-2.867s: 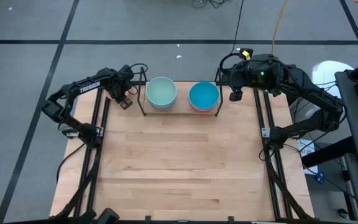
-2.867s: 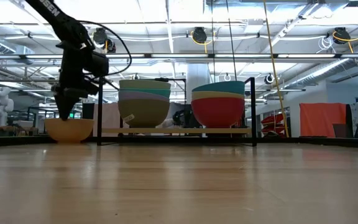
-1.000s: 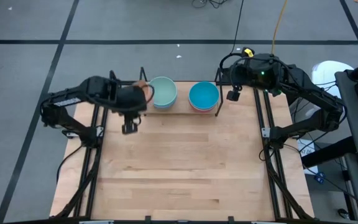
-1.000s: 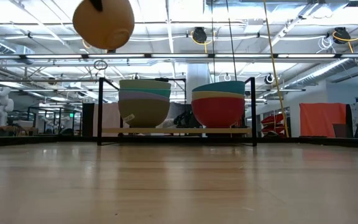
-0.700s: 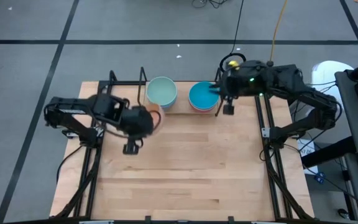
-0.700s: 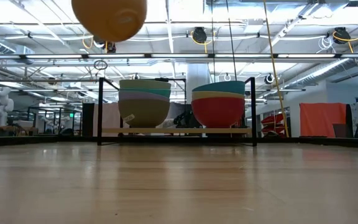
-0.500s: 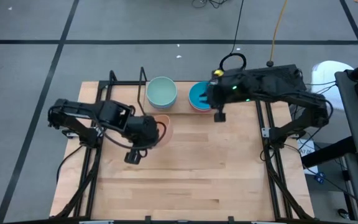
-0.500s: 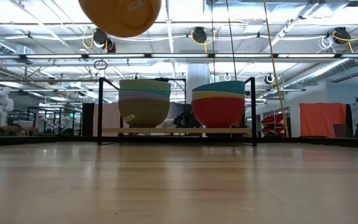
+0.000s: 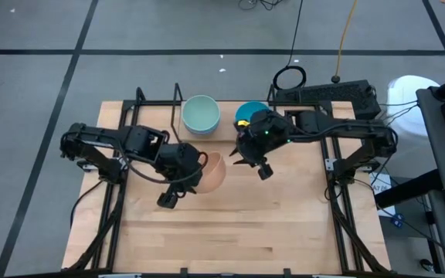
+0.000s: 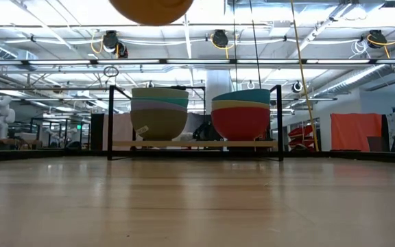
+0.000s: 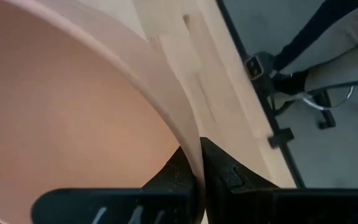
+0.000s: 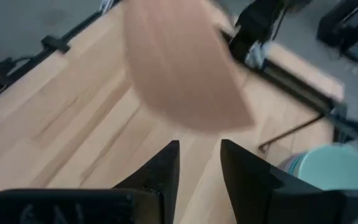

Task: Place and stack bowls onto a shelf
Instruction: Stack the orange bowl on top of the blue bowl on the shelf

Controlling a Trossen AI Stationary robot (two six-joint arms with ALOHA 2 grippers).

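Step in hand: carrying the small round orange bowl (image 9: 211,171) toward a hand-over, held high above the pale wooden desk (image 9: 230,232), in front of the shelf rather than on it.
Left gripper (image 11: 196,163): jaws pinched on the orange bowl's rim, one finger inside the wall and one outside (seen plainly in the left wrist view); bowl tipped on its side, mouth facing the left arm.
Right gripper (image 12: 199,163): out over the middle of the desk, just beside the orange bowl and aimed at it; jaws parted, nothing between them.
Low shelf with light wooden base board and thin black wire uprights (image 10: 194,145): at the far edge of the desk, carrying two stacks.
Left stack: mint green bowl (image 9: 201,114) on top, olive-grey bowl (image 10: 159,125) at the bottom; layers between too thin to name with confidence.
Right stack: teal-blue bowl (image 10: 241,96) on top, red bowl (image 10: 241,123) at the bottom, partly hidden by the right arm from above.
Progress: only the orange bowl off the shelf, so probably the last one.
Next move calls for: right jaws closing on a free part of the rim before the left lets go (a tilted bowl may slip), then levelling it and lowering it squarely into a stack.
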